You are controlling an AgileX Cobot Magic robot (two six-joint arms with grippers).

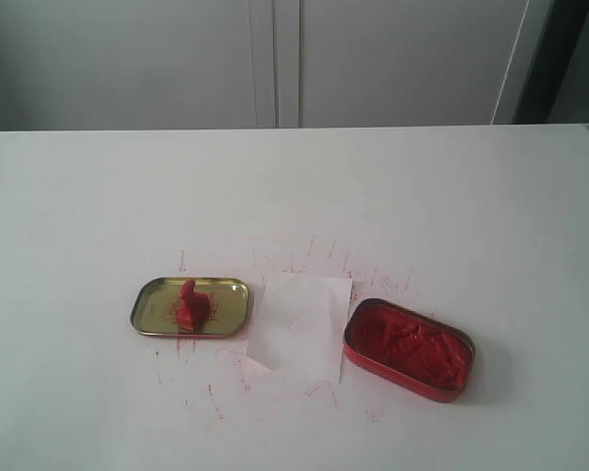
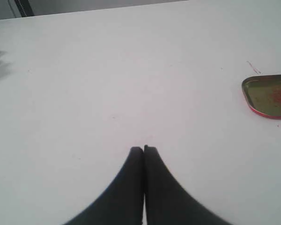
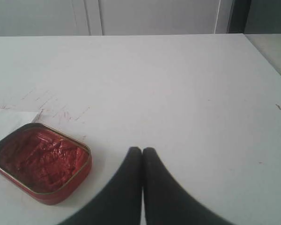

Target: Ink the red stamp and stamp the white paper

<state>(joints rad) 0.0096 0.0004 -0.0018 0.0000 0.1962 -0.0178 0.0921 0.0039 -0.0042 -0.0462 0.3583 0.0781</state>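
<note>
At the far left, the left tool (image 2: 144, 149) hangs over bare desk (image 1: 294, 196) with its two dark fingertips pressed together and nothing between them.

The shallow gold tray (image 1: 232, 297) comes next. The red stamp (image 1: 188, 306) stands in it on its base, handle up, with red smears around it. The left wrist view catches only one end of this tray, off to the side and well apart from the tool, so the stamp is not yet within reach.

The step in hand looks like fetching the stamp. To do it well, the left tool should:
- swing over the tray and spread its fingers;
- come down from above and close on the narrow handle rather than the base;
- lift straight up, since the light tray may slide or come along;
- keep the base level, so the face meets the ink flat.

The white paper (image 1: 299, 324) lies just beside the tray, between it and the open red tin (image 1: 393, 373) of ink paste, whose edge it appears to touch.

On the far right, the right tool (image 3: 142, 150) has its fingertips together and empty, near the tin but clear of it.
</note>
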